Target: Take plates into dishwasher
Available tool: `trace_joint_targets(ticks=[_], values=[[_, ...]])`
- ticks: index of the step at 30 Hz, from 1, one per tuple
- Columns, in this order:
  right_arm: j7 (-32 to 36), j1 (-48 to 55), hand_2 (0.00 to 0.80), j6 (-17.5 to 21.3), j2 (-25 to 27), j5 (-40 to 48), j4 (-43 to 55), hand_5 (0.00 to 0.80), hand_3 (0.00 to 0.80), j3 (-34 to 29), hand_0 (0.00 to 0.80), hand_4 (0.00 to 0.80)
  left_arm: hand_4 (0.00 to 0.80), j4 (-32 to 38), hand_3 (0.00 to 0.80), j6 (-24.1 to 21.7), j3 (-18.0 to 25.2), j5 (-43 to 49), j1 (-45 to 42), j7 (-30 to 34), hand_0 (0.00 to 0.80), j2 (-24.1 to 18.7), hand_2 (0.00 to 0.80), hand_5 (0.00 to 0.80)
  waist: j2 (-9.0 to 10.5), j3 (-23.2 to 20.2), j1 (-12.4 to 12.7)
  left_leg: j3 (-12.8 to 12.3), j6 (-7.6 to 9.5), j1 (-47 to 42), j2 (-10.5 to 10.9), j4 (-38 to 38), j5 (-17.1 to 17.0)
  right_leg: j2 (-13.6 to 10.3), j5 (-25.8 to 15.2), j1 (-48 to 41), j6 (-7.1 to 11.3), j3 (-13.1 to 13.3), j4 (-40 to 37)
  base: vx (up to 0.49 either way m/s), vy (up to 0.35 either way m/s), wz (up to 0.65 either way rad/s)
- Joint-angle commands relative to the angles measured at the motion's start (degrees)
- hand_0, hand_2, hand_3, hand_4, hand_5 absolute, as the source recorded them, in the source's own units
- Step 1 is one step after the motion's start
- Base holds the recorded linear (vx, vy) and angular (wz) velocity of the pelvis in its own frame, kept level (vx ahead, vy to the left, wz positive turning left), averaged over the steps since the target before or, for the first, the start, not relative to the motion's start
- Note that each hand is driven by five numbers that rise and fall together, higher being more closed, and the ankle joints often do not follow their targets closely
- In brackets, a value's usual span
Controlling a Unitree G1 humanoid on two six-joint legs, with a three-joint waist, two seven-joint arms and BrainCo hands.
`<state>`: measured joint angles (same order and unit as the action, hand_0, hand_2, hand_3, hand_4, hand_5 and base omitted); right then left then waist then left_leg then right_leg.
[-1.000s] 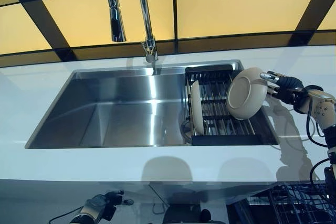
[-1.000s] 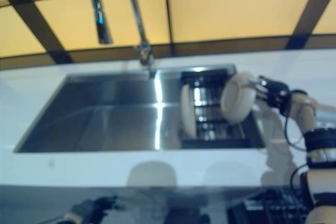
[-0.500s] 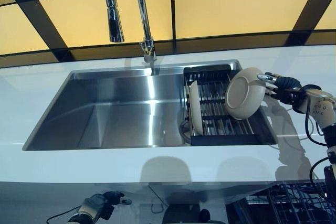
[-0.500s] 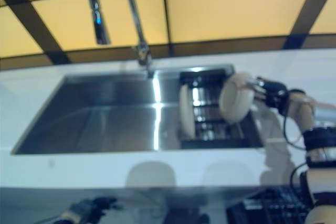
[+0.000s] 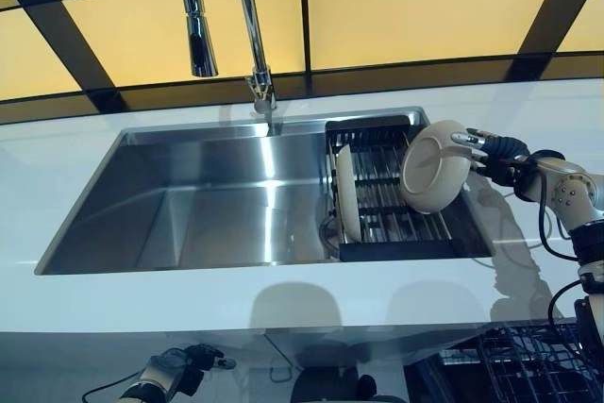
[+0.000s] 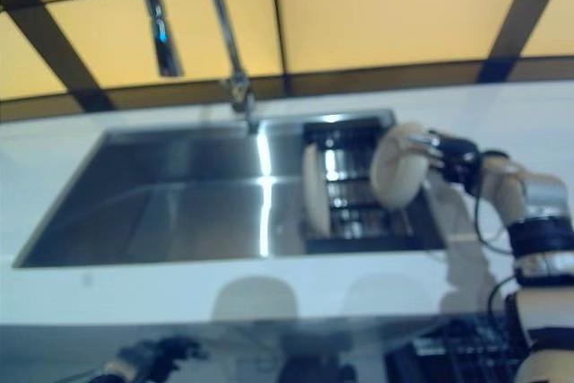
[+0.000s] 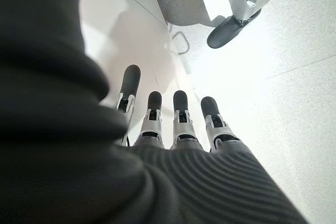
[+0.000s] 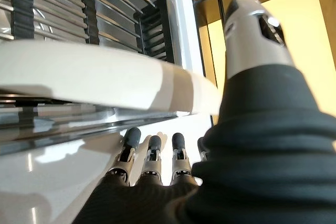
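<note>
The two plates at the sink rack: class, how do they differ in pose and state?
The right plate has the open right hand at its rim and still rests in the rack, its underside facing the camera. The left plate stands on edge in the rack, untouched. Both are round and cream.

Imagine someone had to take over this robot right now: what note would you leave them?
Right hand: open at the rim of a beige plate that rests tilted in the black rack in the sink.
Left hand: open, idle, hanging low below the counter.
A second plate stands on edge in the rack.
Done: no plate picked up yet.
Left: grip the first plate and carry it to the dishwasher basket at lower right, then fetch the second plate.
</note>
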<state>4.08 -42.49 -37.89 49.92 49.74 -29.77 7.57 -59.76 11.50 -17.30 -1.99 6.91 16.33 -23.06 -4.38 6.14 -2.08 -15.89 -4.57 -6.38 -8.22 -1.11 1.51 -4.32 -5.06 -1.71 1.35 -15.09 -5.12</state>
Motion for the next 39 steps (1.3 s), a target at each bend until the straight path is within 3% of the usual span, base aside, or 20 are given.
trace_joint_targets(ticks=[1,30,32,34,39], values=[[-0.3,-2.9,0.000,-1.0,-4.3,1.8,-0.7,0.000,0.000,5.7,0.000,0.000,0.000,0.4,0.000,-0.5,-1.5,-0.8,4.7,0.4,0.000,-4.8,0.000,0.000,5.32,-2.2,-0.3,-2.5,-2.74,-0.1,-0.5,-1.9,-6.6,-3.1,2.5,-3.5,2.06,3.4,1.1,0.000,0.000,0.00],[-1.5,-3.4,0.000,-2.6,-6.3,-0.6,-3.3,0.000,0.000,6.0,0.000,0.000,0.000,0.9,0.000,0.7,-2.1,-1.3,6.6,1.0,0.000,-4.8,0.000,0.000,4.89,-1.6,-0.3,-3.3,-2.45,0.3,-0.6,-2.4,-6.3,-3.7,2.9,-3.1,2.00,3.1,2.5,0.000,0.000,0.00],[-1.8,-3.6,0.113,-2.7,-6.6,-0.9,-3.4,0.113,0.113,6.4,0.113,0.113,0.000,1.4,0.000,1.3,-2.0,-1.3,7.1,1.4,0.000,-5.1,0.000,0.000,4.87,-1.5,-0.2,-3.4,-2.37,0.4,-0.6,-2.5,-6.3,-3.9,3.0,-3.2,2.00,3.0,2.7,0.000,0.000,0.00],[-1.7,-3.6,0.135,-2.8,-6.8,-1.2,-3.5,0.135,0.135,6.4,0.135,0.135,0.000,1.5,0.000,1.5,-2.1,-1.4,7.2,1.4,0.000,-5.1,0.000,0.000,4.82,-1.5,-0.2,-3.4,-2.38,0.4,-0.7,-2.6,-6.3,-3.9,3.1,-3.2,2.00,2.9,2.8,0.000,0.000,0.00],[-1.7,-3.4,0.292,-3.2,-7.3,-2.2,-4.0,0.292,0.292,6.7,0.292,0.292,0.000,1.6,0.000,2.1,-2.1,-1.5,7.7,1.7,0.000,-5.2,0.000,0.000,4.72,-1.6,-0.1,-3.5,-2.29,0.3,-0.7,-2.5,-6.2,-4.1,3.2,-3.4,2.07,2.8,3.0,0.000,0.000,0.00]])
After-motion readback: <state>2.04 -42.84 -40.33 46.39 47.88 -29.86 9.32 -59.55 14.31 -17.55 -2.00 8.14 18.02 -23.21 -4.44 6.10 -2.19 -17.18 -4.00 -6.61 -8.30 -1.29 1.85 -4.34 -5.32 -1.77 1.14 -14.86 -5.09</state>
